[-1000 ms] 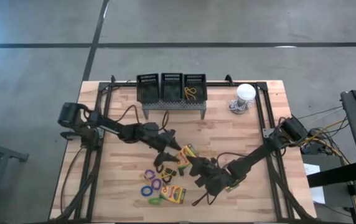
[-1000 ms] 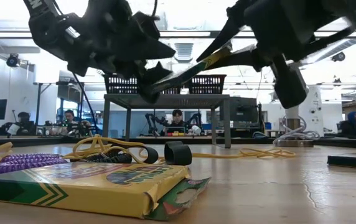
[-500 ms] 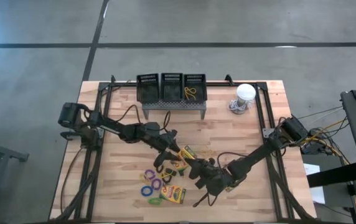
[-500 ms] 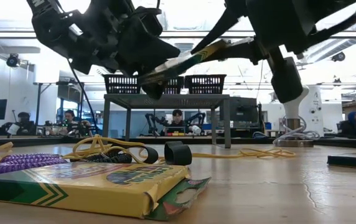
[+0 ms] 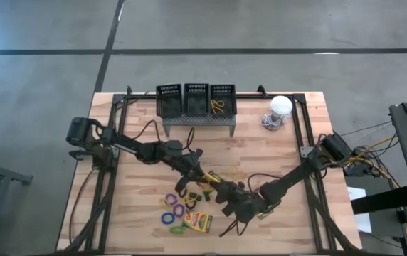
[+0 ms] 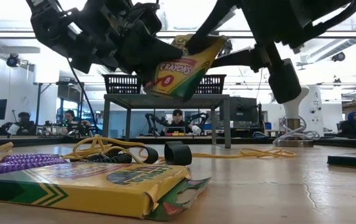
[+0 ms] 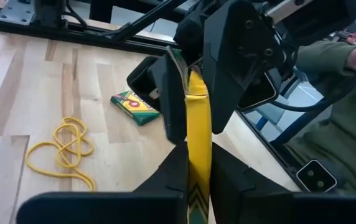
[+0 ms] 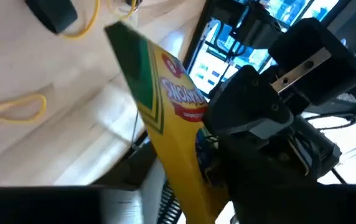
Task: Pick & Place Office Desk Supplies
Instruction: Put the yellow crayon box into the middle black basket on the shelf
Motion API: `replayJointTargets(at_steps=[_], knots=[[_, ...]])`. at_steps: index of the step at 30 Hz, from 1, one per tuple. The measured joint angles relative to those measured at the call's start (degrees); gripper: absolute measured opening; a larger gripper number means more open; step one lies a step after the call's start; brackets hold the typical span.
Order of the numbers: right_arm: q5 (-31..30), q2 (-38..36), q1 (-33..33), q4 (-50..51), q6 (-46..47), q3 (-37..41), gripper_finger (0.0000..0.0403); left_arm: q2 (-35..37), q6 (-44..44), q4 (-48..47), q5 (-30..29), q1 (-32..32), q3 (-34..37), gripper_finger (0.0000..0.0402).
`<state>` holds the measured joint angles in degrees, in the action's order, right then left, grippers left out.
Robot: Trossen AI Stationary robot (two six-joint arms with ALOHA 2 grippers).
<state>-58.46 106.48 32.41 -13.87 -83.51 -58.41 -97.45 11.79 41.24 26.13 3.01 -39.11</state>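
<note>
A yellow-and-green crayon box (image 6: 181, 65) hangs in the air over the table's middle, between both grippers; it also shows in the high view (image 5: 210, 179). My left gripper (image 5: 195, 172) is shut on it from the left. My right gripper (image 5: 224, 192) is opening on it from the right. Another crayon box (image 5: 198, 222) lies flat near the front edge, beside several coloured loops (image 5: 173, 209). Three black mesh bins (image 5: 196, 99) stand in a row on the grey stand at the back. The right bin holds a yellow loop (image 5: 218, 107). My left gripper pinches the box's two flat faces (image 7: 198, 158) between its two fingers at one end. The box stands edge-on between them, clear of the table. My right gripper is letting go of the box's other end (image 8: 181, 186), coming from the table's right. The box is tilted, with its printed face (image 6: 177, 67) toward the near side.
A white round-topped object (image 5: 280, 108) stands at the back right. A crayon box (image 7: 134, 104) and a yellow loop (image 7: 66, 149) lie on the wood beyond the left gripper. Two black loops (image 6: 177, 152) and a purple loop (image 6: 22, 163) lie near the front.
My left gripper has shut on the crayon box, my right gripper has begun to open, and both have drawn a little closer over the table's middle. The box has turned about its length: it was edge-on and nearly level in the low view, and now it is tipped with its printed face showing.
</note>
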Motion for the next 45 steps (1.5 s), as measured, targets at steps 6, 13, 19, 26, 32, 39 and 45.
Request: replayJointTargets(at_steps=[6,13,19,26,32,39,45], knots=[[-1.6,-0.6,4.0,4.5,14.4,0.2,0.0213,2.4,-0.2,-2.2,-5.1,0.0,0.0,0.0040],[15.2,-8.7,1.2,20.2,65.3,3.0,0.0230,8.0,-9.7,-13.2,-32.8,4.2,0.0,0.0040],[18.0,-15.2,-6.3,6.3,77.0,12.7,0.0228,8.7,-18.5,-15.6,-45.0,11.9,0.0,0.0041],[33.1,-24.0,-11.4,-13.8,71.8,20.9,0.0231,8.7,-18.7,-16.1,-48.3,15.7,0.1,0.0043],[41.9,-25.0,-14.4,-13.4,75.4,20.1,0.0231,8.7,-17.4,-16.1,-49.3,15.4,0.1,0.0043],[42.0,-16.9,-16.9,-12.0,75.9,13.8,0.0231,8.7,-17.6,-15.4,-49.3,15.4,0.1,0.0044],[41.8,-11.1,-17.4,-3.7,73.8,7.0,0.0207,8.7,-17.4,-15.4,-49.3,15.4,0.1,0.0044]])
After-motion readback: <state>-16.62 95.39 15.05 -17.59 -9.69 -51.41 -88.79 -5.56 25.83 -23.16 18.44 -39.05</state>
